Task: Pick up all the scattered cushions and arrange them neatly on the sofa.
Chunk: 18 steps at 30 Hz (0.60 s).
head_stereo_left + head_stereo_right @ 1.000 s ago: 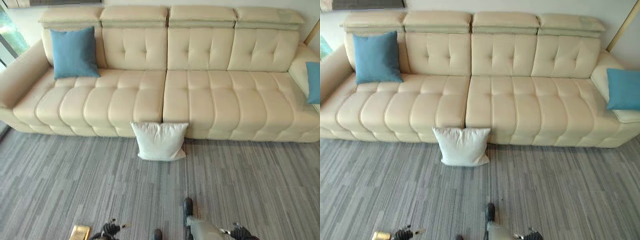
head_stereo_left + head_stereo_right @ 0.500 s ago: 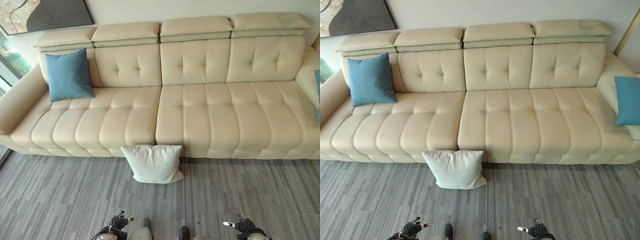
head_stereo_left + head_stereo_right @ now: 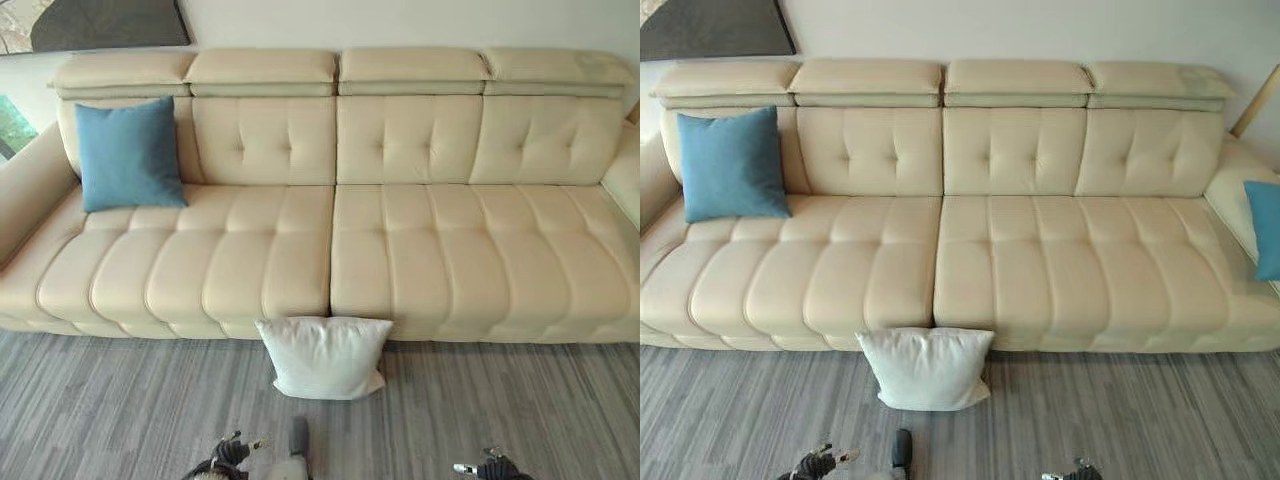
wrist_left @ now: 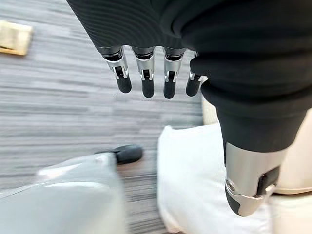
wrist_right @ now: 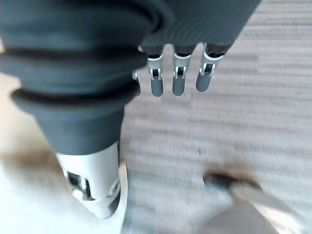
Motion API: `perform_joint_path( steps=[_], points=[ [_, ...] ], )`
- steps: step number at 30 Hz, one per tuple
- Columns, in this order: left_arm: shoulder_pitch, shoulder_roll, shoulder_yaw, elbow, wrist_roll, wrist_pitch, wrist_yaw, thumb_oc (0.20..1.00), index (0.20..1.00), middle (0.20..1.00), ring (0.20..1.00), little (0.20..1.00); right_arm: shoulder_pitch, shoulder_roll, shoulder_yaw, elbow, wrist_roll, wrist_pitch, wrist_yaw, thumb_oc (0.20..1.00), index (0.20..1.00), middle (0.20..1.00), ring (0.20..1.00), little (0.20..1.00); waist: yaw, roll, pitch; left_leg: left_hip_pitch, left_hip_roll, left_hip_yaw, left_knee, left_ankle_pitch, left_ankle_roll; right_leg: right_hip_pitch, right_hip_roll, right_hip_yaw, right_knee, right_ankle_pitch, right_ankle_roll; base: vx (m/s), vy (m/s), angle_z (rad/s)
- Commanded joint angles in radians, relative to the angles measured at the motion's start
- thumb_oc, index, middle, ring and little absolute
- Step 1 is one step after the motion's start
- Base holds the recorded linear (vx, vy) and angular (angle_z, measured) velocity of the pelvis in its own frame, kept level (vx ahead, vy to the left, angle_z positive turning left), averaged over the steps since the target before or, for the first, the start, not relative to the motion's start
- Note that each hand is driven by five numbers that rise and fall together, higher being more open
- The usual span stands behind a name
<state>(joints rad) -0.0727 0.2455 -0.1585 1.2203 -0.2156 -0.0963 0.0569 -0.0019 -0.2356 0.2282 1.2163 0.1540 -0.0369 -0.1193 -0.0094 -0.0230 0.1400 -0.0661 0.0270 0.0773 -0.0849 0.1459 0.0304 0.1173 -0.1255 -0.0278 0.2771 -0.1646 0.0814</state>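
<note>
Both robot hands [image 4: 146,73] [image 5: 178,73] empty; white cushion [image 3: 323,357] leans against sofa [image 3: 400,250].

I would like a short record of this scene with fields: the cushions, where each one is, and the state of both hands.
white cushion: on the grey carpet, leaning against the sofa front
blue cushion: on the sofa, its left end, against the backrest
second blue cushion: at the sofa's right end
left hand: open, fingers straight, holding nothing
right hand: open, holding nothing
</note>
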Motion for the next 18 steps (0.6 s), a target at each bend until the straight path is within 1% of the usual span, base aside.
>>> perform_joint_path(
  steps=[1, 2, 3, 5, 6, 7, 8, 9, 10, 11, 13, 14, 15, 18],
  points=[
    [-0.007, 0.03, -0.022, -0.026, 0.034, -0.006, -0.001, 1.0, 1.0, 1.0, 1.0, 1.0, -0.047, -0.03, 0.009, -0.029, -0.021, -0.009, -0.005, 1.0, 1.0, 1.0, 1.0, 1.0, 0.02, -0.013, 0.032, 0.04, 0.005, -0.005, -0.002, -0.096, -0.036, -0.061, -0.075, 0.061, 0.116, 0.208, 0.066, 0.18, 0.291, 0.05],
    [-0.006, 0.032, -0.022, -0.022, 0.035, -0.005, -0.002, 1.0, 1.0, 1.0, 1.0, 1.0, -0.048, -0.027, 0.009, -0.035, -0.021, -0.009, -0.006, 1.0, 1.0, 1.0, 1.0, 1.0, 0.017, -0.007, 0.039, 0.056, 0.004, -0.001, -0.002, -0.11, -0.028, -0.098, -0.081, 0.04, 0.166, 0.225, 0.06, 0.12, 0.18, 0.07],
    [-0.006, 0.034, -0.023, -0.018, 0.033, -0.005, -0.003, 1.0, 1.0, 1.0, 1.0, 1.0, -0.05, -0.025, 0.009, -0.038, -0.022, -0.01, -0.008, 1.0, 1.0, 1.0, 1.0, 1.0, 0.013, -0.002, 0.047, 0.071, 0.008, 0.001, -0.002, -0.123, -0.026, -0.132, -0.078, 0.016, 0.182, 0.213, 0.048, 0.13, 0.141, -0.07],
    [-0.008, 0.038, -0.022, -0.009, 0.028, -0.005, -0.005, 1.0, 1.0, 1.0, 1.0, 1.0, -0.056, -0.026, 0.01, -0.039, -0.019, -0.012, -0.011, 1.0, 1.0, 1.0, 1.0, 1.0, 0.0, 0.007, 0.06, 0.094, 0.012, 0.003, -0.002, -0.141, -0.027, -0.182, -0.052, -0.027, 0.135, 0.163, 0.036, 0.14, 0.055, -0.1],
    [-0.011, 0.041, -0.022, -0.006, 0.025, -0.006, -0.005, 1.0, 1.0, 1.0, 1.0, 1.0, -0.06, -0.026, 0.013, -0.039, -0.019, -0.013, -0.013, 1.0, 1.0, 1.0, 1.0, 1.0, -0.005, 0.011, 0.068, 0.107, 0.014, 0.005, -0.002, -0.151, -0.028, -0.205, -0.035, -0.056, 0.083, 0.131, 0.029, 0.14, -0.02, 0.01],
    [-0.013, 0.041, -0.021, -0.006, 0.023, -0.007, -0.005, 1.0, 1.0, 1.0, 1.0, 1.0, -0.064, -0.027, 0.013, -0.04, -0.019, -0.014, -0.015, 1.0, 1.0, 1.0, 1.0, 1.0, -0.008, 0.01, 0.075, 0.118, 0.011, 0.004, -0.002, -0.159, -0.031, -0.211, -0.032, -0.083, 0.024, 0.124, 0.031, 0.1, -0.032, 0.01],
    [-0.013, 0.041, -0.021, -0.006, 0.023, -0.007, -0.005, 1.0, 1.0, 1.0, 1.0, 1.0, -0.064, -0.027, 0.013, -0.04, -0.019, -0.014, -0.015, 1.0, 1.0, 1.0, 1.0, 1.0, -0.01, 0.011, 0.078, 0.122, 0.013, 0.002, -0.002, -0.16, -0.032, -0.205, -0.032, -0.085, 0.022, 0.124, 0.03, 0.09, -0.042, -0.07],
    [-0.016, 0.042, -0.019, -0.009, 0.019, -0.009, -0.003, 1.0, 1.0, 1.0, 1.0, 1.0, -0.069, -0.028, 0.014, -0.044, -0.018, -0.015, -0.018, 1.0, 1.0, 1.0, 1.0, 1.0, -0.012, 0.008, 0.082, 0.129, 0.01, 0.008, -0.002, -0.168, -0.036, -0.219, -0.036, -0.115, -0.055, 0.13, 0.036, 0.14, -0.09, -0.05],
    [-0.023, 0.047, -0.013, -0.011, 0.019, -0.014, -0.001, 1.0, 1.0, 1.0, 1.0, 1.0, -0.069, -0.032, 0.012, -0.044, -0.019, -0.016, -0.022, 1.0, 1.0, 1.0, 1.0, 1.0, -0.021, 0.001, 0.085, 0.142, 0.007, 0.008, -0.002, -0.177, -0.045, -0.196, -0.031, -0.137, -0.187, 0.144, 0.047, 0.14, -0.089, -0.11],
    [-0.023, 0.047, -0.013, -0.011, 0.019, -0.014, -0.001, 1.0, 1.0, 1.0, 1.0, 1.0, -0.069, -0.032, 0.012, -0.044, -0.019, -0.016, -0.022, 1.0, 1.0, 1.0, 1.0, 1.0, -0.022, 0.001, 0.086, 0.144, 0.007, 0.007, -0.002, -0.178, -0.045, -0.192, -0.03, -0.139, -0.192, 0.145, 0.047, 0.13, -0.097, -0.05],
    [-0.024, 0.046, -0.015, -0.018, 0.021, -0.02, 0.005, 1.0, 1.0, 1.0, 1.0, 1.0, -0.064, -0.029, 0.017, -0.034, -0.023, -0.013, -0.022, 1.0, 1.0, 1.0, 1.0, 1.0, -0.021, -0.007, 0.081, 0.15, 0.008, 0.012, -0.002, -0.18, -0.049, -0.182, -0.016, -0.108, -0.222, 0.156, 0.043, 0.12, -0.102, -0.02],
    [-0.026, 0.047, -0.016, -0.024, 0.029, -0.022, 0.01, 1.0, 1.0, 1.0, 1.0, 1.0, -0.061, -0.032, 0.022, -0.027, -0.027, -0.015, -0.025, 1.0, 1.0, 1.0, 1.0, 1.0, -0.017, -0.01, 0.073, 0.15, 0.011, 0.015, -0.002, -0.179, -0.055, -0.152, -0.011, -0.11, -0.264, 0.158, 0.038, 0.12, -0.113, 0.0],
    [-0.026, 0.047, -0.016, -0.025, 0.029, -0.022, 0.01, 1.0, 1.0, 1.0, 1.0, 1.0, -0.061, -0.032, 0.022, -0.027, -0.027, -0.015, -0.025, 1.0, 1.0, 1.0, 1.0, 1.0, -0.017, -0.01, 0.074, 0.151, 0.011, 0.014, -0.002, -0.179, -0.055, -0.15, -0.011, -0.111, -0.265, 0.158, 0.038, 0.16, -0.164, -0.03],
    [-0.032, 0.044, -0.031, -0.045, 0.042, -0.024, 0.015, 1.0, 1.0, 1.0, 1.0, 1.0, -0.062, -0.039, 0.025, -0.025, -0.028, -0.02, -0.033, 1.0, 1.0, 1.0, 1.0, 1.0, -0.019, -0.002, 0.06, 0.156, 0.025, 0.009, -0.002, -0.18, -0.068, -0.102, 0.005, -0.113, -0.316, 0.155, 0.023, 0.12, -0.136, -0.04]
  ],
)
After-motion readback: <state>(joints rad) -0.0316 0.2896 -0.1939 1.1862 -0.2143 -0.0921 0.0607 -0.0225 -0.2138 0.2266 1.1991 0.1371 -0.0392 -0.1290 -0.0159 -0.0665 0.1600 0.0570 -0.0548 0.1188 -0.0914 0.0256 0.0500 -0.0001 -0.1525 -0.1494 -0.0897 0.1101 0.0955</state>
